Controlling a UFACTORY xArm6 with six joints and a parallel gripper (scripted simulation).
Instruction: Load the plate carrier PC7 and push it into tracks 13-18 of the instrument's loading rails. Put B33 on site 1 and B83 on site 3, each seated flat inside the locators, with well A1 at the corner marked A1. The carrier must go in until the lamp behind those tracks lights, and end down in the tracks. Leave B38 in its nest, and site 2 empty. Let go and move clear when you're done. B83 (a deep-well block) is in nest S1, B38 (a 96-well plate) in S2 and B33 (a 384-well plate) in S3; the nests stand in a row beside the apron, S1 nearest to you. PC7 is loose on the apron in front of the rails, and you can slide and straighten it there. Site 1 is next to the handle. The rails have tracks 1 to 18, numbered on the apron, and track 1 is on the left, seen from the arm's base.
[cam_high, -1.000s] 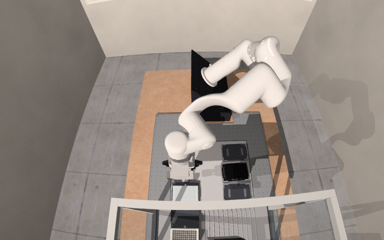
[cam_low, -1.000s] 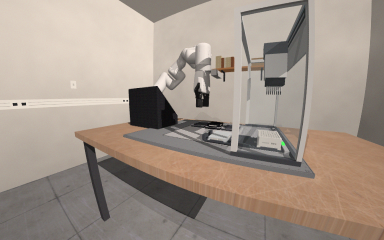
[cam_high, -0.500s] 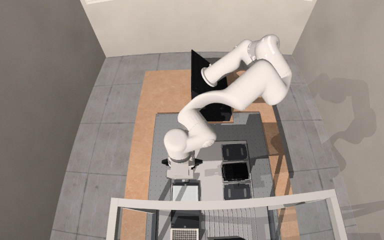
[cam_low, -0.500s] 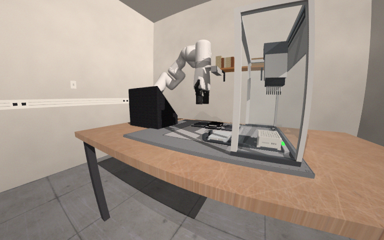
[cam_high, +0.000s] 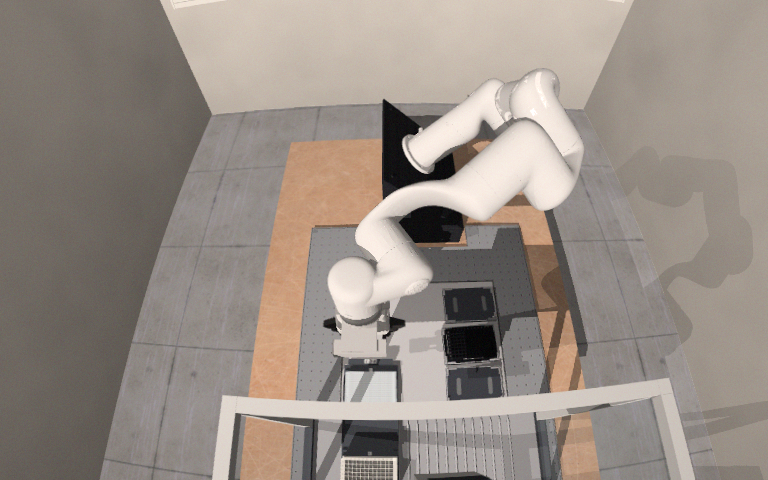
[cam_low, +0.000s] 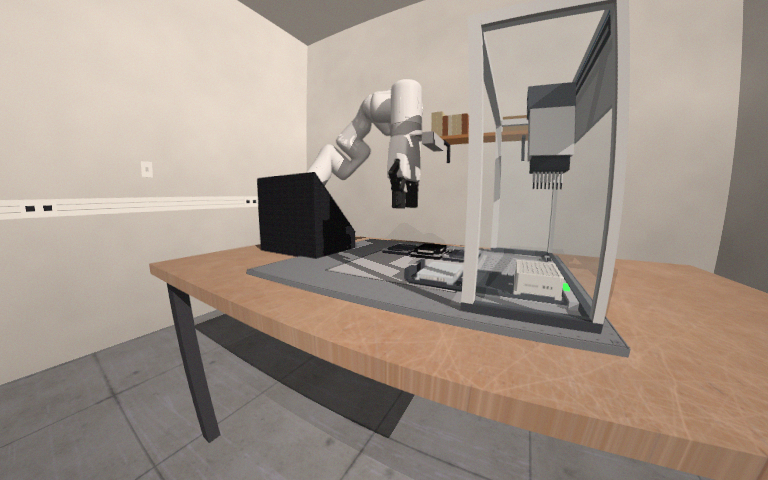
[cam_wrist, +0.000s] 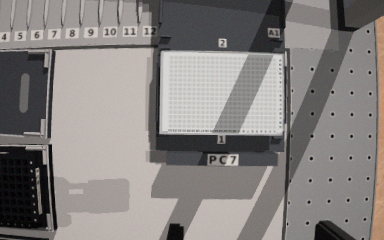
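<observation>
Pincer hanging parted and grasping nothing, we are seeing the xArm posing high above the apron, near the PC7 handle. From the arm's base, the carrier PC7 is lying to the right, running into the rails beside the number 12. B33 is sitting at the near end on site 1, looking flat; B83 is standing at the far end on site 3, and site 2 is showing bare between them. Left of the carrier, B38 is resting in its middle nest. Behind the loaded tracks, a lamp is glowing green.

We are judging the loading as done, with only the clearance left to finish. A needless descent would be risking the parted fingers catching the handle, dragging the carrier back and putting out the lamp. A low swing forward would be threatening to clip B33 and lift it from its locators. The wrist is bending so that the fingers are pointing down, well clear of the handle. We are not managing to confirm B83's A1 corner.

The hand has risen a little higher above the counter than a second ago, and the xArm 6's wrist has lifted with it, drawing slightly back toward the arm's base.
</observation>
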